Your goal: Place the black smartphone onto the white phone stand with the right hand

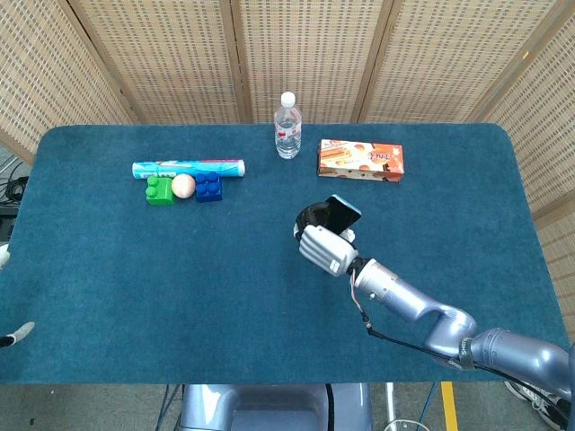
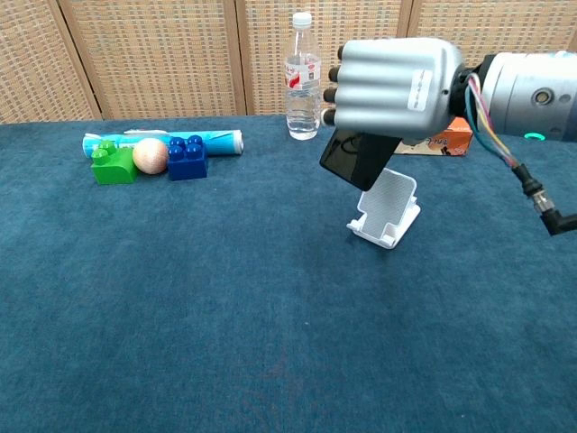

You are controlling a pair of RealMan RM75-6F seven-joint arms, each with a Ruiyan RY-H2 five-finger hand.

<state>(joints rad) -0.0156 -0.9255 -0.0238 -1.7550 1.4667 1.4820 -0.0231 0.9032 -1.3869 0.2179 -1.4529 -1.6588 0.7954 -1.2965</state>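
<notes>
My right hand (image 2: 395, 83) grips the black smartphone (image 2: 355, 159) by its upper part, and the phone hangs tilted from the closed fingers. Its lower end is just above and slightly left of the white phone stand (image 2: 387, 209), which sits on the blue table cloth; I cannot tell if they touch. In the head view the right hand (image 1: 323, 246) covers most of the stand, and the smartphone (image 1: 340, 214) sticks out past it toward the back. Only two pale fingertips of my left hand (image 1: 18, 335) show at the left edge, far apart, with nothing between them.
A water bottle (image 1: 287, 126) and an orange snack box (image 1: 360, 159) stand at the back behind the stand. At the back left lie a light-blue tube (image 1: 189, 168), a green block (image 1: 160, 190), a pale ball (image 1: 183, 185) and a blue block (image 1: 208, 187).
</notes>
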